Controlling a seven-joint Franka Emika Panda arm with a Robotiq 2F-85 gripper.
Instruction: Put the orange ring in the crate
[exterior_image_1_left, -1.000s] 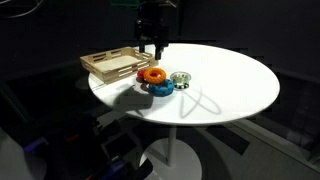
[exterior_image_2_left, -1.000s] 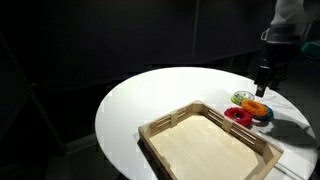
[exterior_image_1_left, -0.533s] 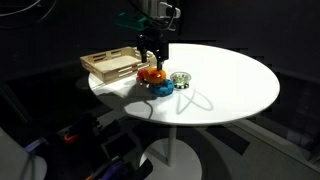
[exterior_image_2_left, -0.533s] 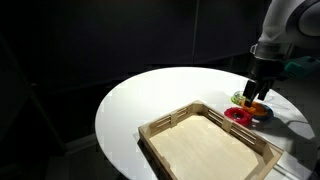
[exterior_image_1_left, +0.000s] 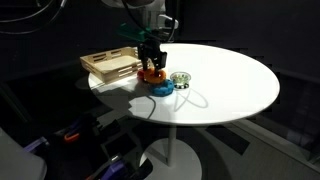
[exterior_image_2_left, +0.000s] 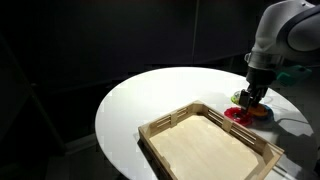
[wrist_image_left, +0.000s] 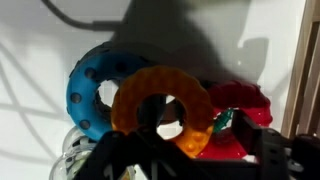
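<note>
The orange ring (wrist_image_left: 165, 82) lies on top of a blue ring (wrist_image_left: 85, 90) and a red ring (wrist_image_left: 242, 105) in the wrist view. My gripper (wrist_image_left: 195, 155) is open and low over it, with its dark fingers on either side of the ring's near part. In both exterior views the gripper (exterior_image_1_left: 151, 68) (exterior_image_2_left: 249, 100) is down at the ring pile and hides part of the orange ring (exterior_image_1_left: 152, 75). The wooden slat crate (exterior_image_1_left: 105, 66) (exterior_image_2_left: 165, 126) stands beside the pile and holds nothing.
A small pale green and white ring (exterior_image_1_left: 180, 78) lies just beyond the pile. The blue ring (exterior_image_1_left: 161, 87) and red ring (exterior_image_2_left: 238, 116) sit under the gripper. The round white table (exterior_image_1_left: 230, 85) ends close to the crate and the pile.
The gripper has come down from above the pile until its fingers are around the orange ring. The rings and crate have not moved.
</note>
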